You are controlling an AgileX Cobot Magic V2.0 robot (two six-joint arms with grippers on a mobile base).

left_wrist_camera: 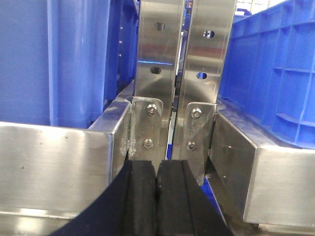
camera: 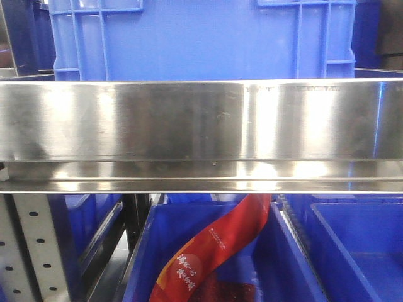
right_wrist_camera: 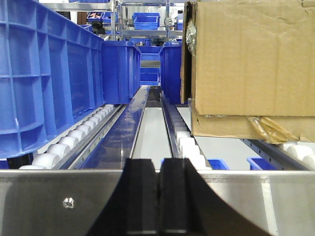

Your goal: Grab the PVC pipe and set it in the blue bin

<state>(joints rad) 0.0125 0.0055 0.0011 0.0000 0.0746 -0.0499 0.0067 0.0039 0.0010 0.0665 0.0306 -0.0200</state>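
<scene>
Pipe: not visible in any view, so its look and place cannot be told.
Left gripper [left_wrist_camera: 156,196]: black pads pressed together, clenched on nothing, facing steel uprights [left_wrist_camera: 177,73].
Right gripper [right_wrist_camera: 158,196]: pads closed together, empty, before a roller rack.
Blue bin [camera: 220,264]: under the steel rail [camera: 201,135], holding a red bag [camera: 214,251].
Cardboard box [right_wrist_camera: 251,64]: on the right rollers.

Red banner [camera: 217,248]: white Chinese characters on an orange patch near its lower end, too blurred to read; a line of tiny lettering higher up, also unreadable.
Steel rail [camera: 201,119]: faint stamped marks near its top edge, unreadable.
Cardboard box [right_wrist_camera: 248,59]: no readable print.
</scene>
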